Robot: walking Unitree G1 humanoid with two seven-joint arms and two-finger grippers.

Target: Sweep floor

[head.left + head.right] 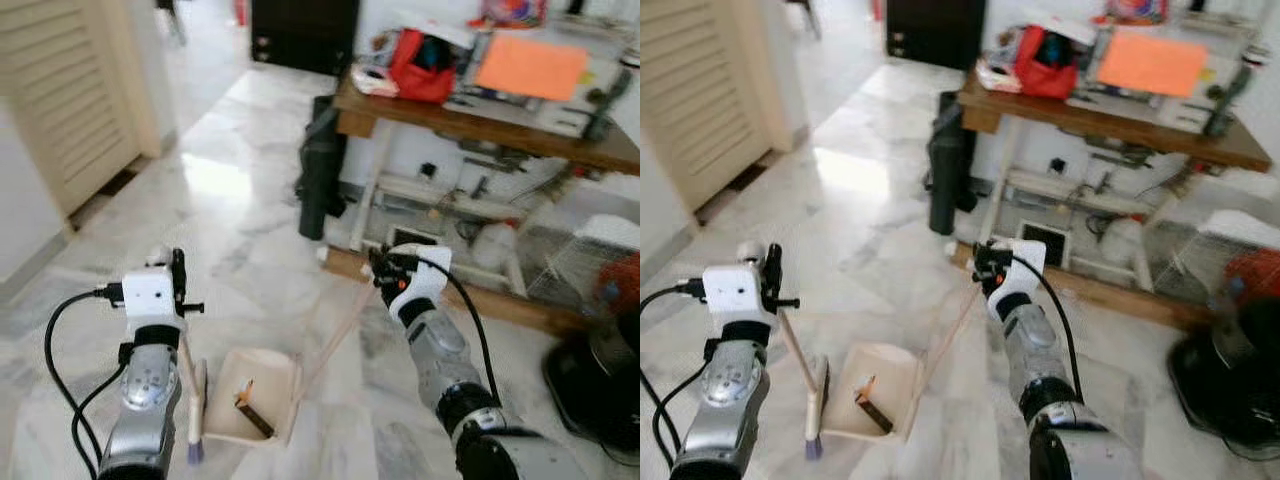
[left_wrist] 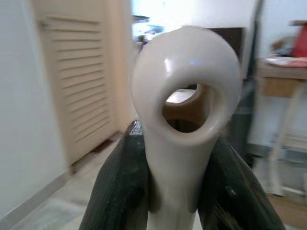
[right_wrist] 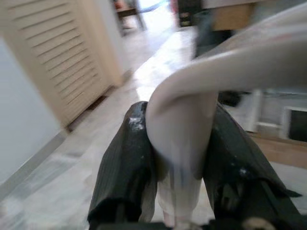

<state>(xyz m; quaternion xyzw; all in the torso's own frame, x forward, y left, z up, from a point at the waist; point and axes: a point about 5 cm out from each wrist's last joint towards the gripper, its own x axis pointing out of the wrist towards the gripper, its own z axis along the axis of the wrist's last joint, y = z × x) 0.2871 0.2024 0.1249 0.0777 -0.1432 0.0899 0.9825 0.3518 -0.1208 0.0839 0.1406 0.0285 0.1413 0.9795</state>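
Observation:
A cream dustpan (image 1: pixel 262 384) rests on the marble floor in front of me, with a dark stick and a small orange scrap (image 1: pixel 247 398) inside it. Its long thin handle (image 1: pixel 335 343) slants up to my right gripper (image 1: pixel 383 268), which is shut on the handle's top end (image 3: pixel 180 143). My left gripper (image 1: pixel 177 276) is shut on the looped cream end (image 2: pixel 184 120) of a hand brush. The brush's shaft (image 1: pixel 187 370) runs down to its head (image 1: pixel 195 440) on the floor, just left of the dustpan.
A wooden table (image 1: pixel 480 125) stands ahead on the right, carrying a red bag (image 1: pixel 420 65) and an orange sheet (image 1: pixel 530 65). A black bag (image 1: pixel 320 170) leans at its leg. A louvered door (image 1: pixel 70 90) is left; a black fan base (image 1: pixel 600 390) is far right.

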